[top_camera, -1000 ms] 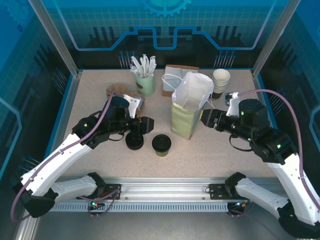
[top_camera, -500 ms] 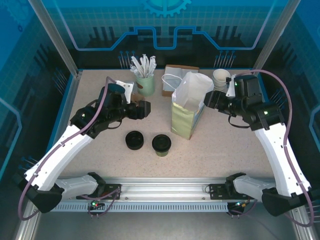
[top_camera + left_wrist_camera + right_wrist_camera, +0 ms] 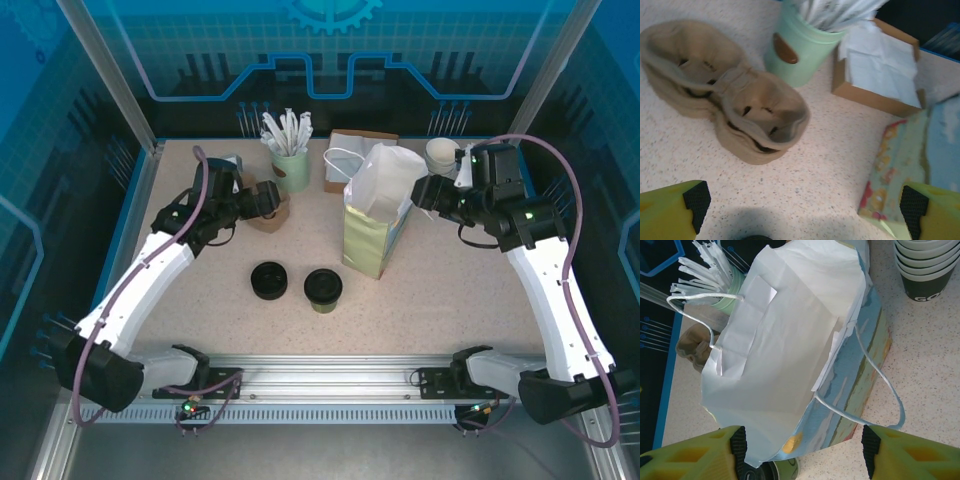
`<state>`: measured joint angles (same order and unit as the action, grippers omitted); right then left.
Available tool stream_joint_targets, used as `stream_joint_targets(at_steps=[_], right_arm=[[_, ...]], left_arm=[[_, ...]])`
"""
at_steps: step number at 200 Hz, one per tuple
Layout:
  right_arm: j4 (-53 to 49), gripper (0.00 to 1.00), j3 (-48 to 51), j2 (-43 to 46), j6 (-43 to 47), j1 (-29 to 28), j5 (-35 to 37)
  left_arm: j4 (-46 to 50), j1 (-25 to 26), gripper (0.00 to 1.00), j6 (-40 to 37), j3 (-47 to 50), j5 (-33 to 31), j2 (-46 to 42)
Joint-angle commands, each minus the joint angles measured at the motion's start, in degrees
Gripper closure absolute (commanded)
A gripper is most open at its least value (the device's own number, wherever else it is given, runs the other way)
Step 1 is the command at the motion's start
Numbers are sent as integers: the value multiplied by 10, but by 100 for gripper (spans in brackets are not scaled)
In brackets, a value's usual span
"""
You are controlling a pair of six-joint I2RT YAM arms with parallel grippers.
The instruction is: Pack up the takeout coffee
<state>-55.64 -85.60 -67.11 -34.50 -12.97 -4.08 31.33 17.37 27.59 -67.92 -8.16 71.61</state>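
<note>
The takeout coffee (image 3: 323, 288) stands lidded on the table, just right of the stack of loose black lids (image 3: 269, 280), in front of the upright paper bag (image 3: 378, 215) and well apart from both grippers. Farther back, the left gripper (image 3: 268, 200) hangs spread wide and empty over a brown two-cup carrier (image 3: 740, 110). The right gripper (image 3: 424, 191), only partly open, hovers at the bag's open top, holding nothing.

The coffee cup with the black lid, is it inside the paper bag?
No, the takeout coffee stands on the table in front of the paper bag, outside it.
</note>
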Motion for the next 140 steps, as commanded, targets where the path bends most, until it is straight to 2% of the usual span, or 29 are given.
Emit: stream_joint_targets(at_steps=[1, 18, 43, 64, 108, 140], right_arm=[[3, 36, -6, 6, 9, 12, -24], [6, 36, 1, 11, 9, 15, -29], [13, 36, 15, 14, 7, 19, -38], [15, 36, 22, 12, 6, 22, -44], [19, 37, 33, 8, 6, 30, -55], [20, 37, 38, 9, 7, 36, -60]], left_arm=[[-62, -34, 5, 99, 39, 0, 10], [-110, -66, 11, 148, 69, 46, 26], [-135, -90, 16, 193, 77, 81, 71], [-155, -92, 19, 204, 75, 92, 101], [-182, -95, 31, 220, 63, 113, 155], [-199, -95, 45, 227, 59, 118, 180]])
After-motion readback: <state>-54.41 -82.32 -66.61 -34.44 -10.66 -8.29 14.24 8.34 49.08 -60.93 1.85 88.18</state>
